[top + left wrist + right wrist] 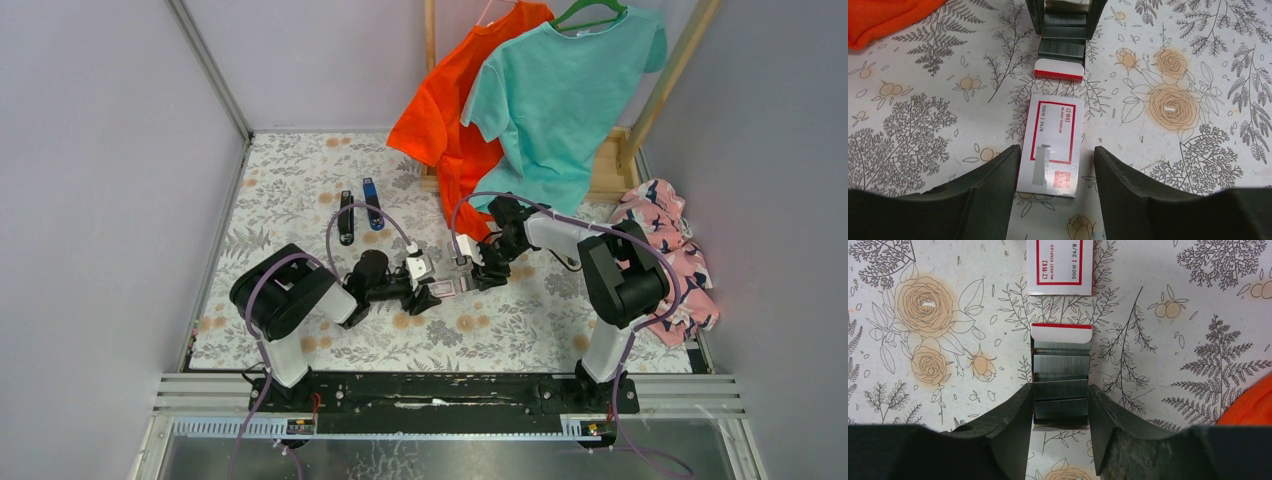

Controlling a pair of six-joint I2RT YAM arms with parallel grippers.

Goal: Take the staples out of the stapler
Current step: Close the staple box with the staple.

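Note:
The black stapler (345, 217) lies shut on the floral cloth at the back left, far from both grippers. A tiny silvery-white staple strip (1172, 107) lies loose on a printed rose; it also shows in the right wrist view (928, 304). My left gripper (1057, 155) is open, its fingers either side of the red-and-white card sleeve (1053, 142) lying flat. My right gripper (1060, 395) is closing on the box's inner tray (1061, 332), which holds grey staple blocks (1061, 371). The tray sits just apart from the sleeve. In the top view the two grippers (437, 290) (478, 272) face each other mid-table.
A slim blue bar (373, 203) lies beside the stapler. Orange (450, 100) and teal shirts (560, 95) hang on a wooden rack at the back. A pink patterned cloth (665, 250) is heaped at the right edge. Grey walls stand on both sides.

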